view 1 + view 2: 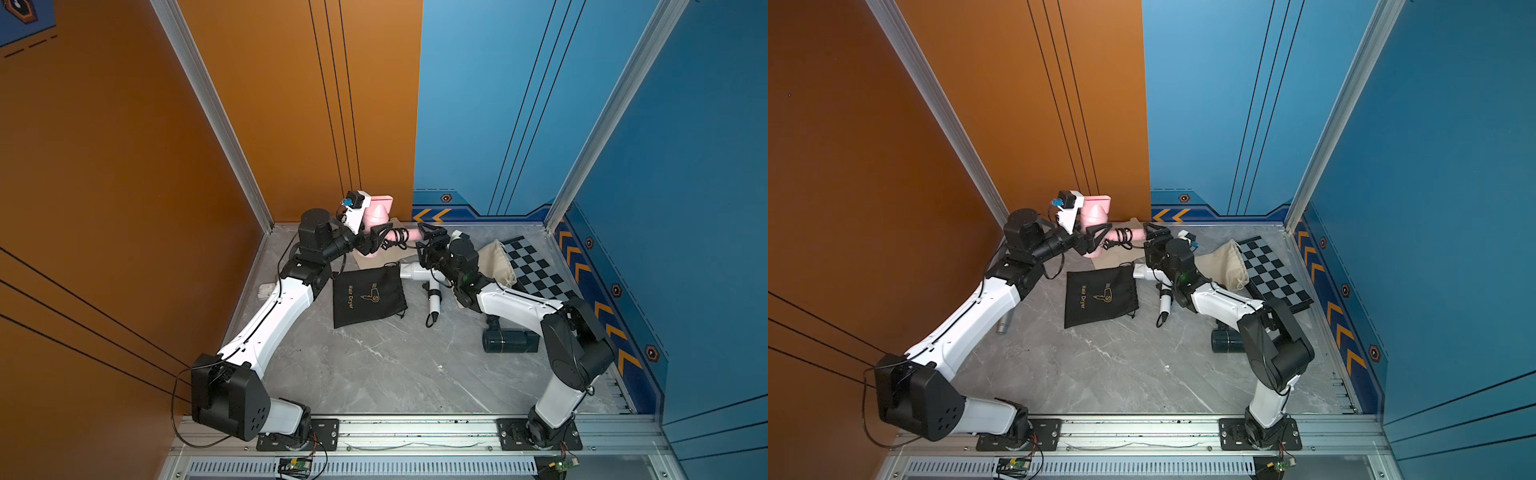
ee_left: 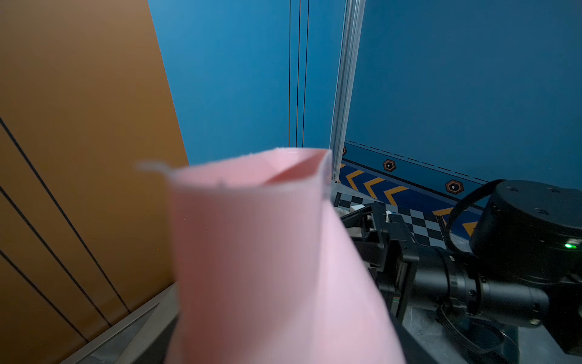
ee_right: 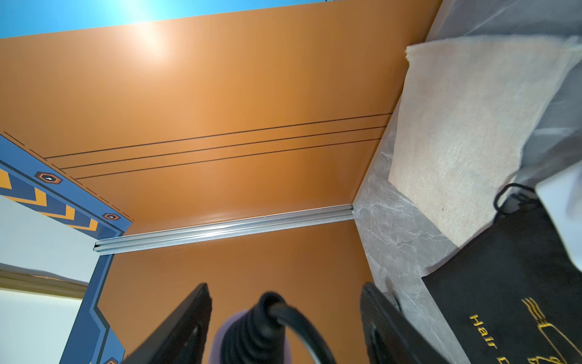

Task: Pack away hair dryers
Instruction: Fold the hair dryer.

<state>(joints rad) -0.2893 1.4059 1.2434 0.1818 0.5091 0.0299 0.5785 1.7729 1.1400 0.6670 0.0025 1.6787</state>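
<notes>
Our left pincer (image 1: 376,241) is gripping the pink hair dryer (image 1: 376,214) at twelve o'clock of the table (image 1: 395,374), our right pincer (image 1: 428,237) is gaping around its handle tip, and we are judging a handover grip next.

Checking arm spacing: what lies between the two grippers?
The handle of the pink dryer, wrapped in its black cord, spans from left gripper to right gripper; both top views show it.
</notes>
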